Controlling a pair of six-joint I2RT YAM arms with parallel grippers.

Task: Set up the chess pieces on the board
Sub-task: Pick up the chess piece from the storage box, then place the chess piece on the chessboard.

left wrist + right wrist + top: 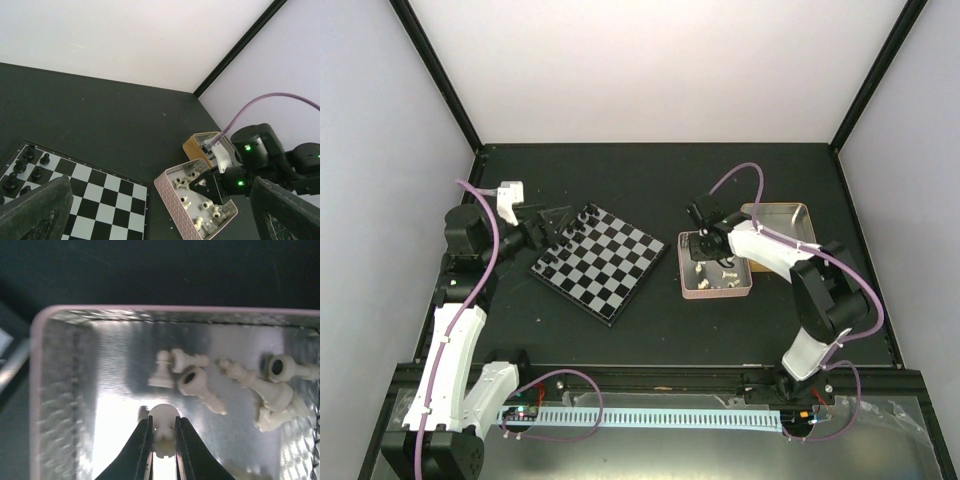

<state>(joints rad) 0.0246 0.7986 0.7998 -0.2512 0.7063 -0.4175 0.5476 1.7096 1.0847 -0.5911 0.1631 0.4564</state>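
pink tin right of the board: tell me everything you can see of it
The pink tin is a shallow rectangular box, lidless, with pink textured outer walls and a shiny embossed metal floor. It sits flat on the black table, right of the board and apart from it, with the gold tin close behind its far right corner. Loose cream chess pieces lie inside. The right pincer reaches in, closed on one piece.

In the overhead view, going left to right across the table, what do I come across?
Board → pink tin → gold tin.
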